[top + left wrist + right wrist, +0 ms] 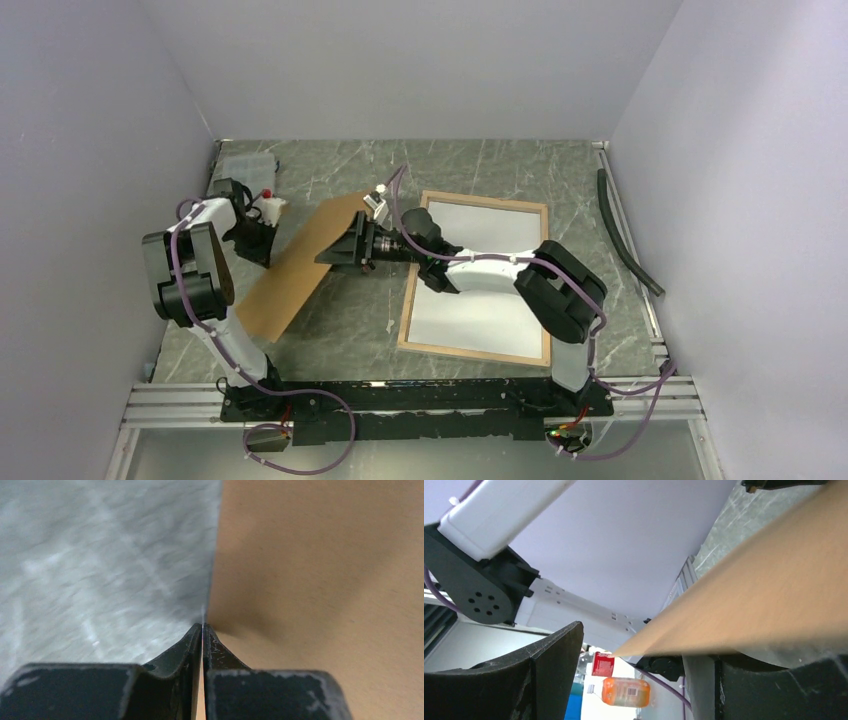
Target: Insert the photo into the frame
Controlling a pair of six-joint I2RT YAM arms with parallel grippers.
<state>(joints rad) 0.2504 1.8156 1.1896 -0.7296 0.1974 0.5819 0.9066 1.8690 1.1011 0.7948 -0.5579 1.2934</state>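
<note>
Grey marbled tabletop [480,170], pale walls [400,60]; L gripper [202,627] pinches brown board [300,265], R gripper [646,645] gapes wide.

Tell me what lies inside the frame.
A plain white sheet fills the frame, likely the photo face down. The right arm crosses its middle and hides a band; anything beneath the sheet is covered.

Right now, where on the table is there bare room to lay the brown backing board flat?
Bare table lies between the backing board and the frame, at the near side. Another strip runs between the frame's right side and the black hose, and one more along the table's far edge. Crowded: the middle, where the left claw and right claw sit at the board.
</note>
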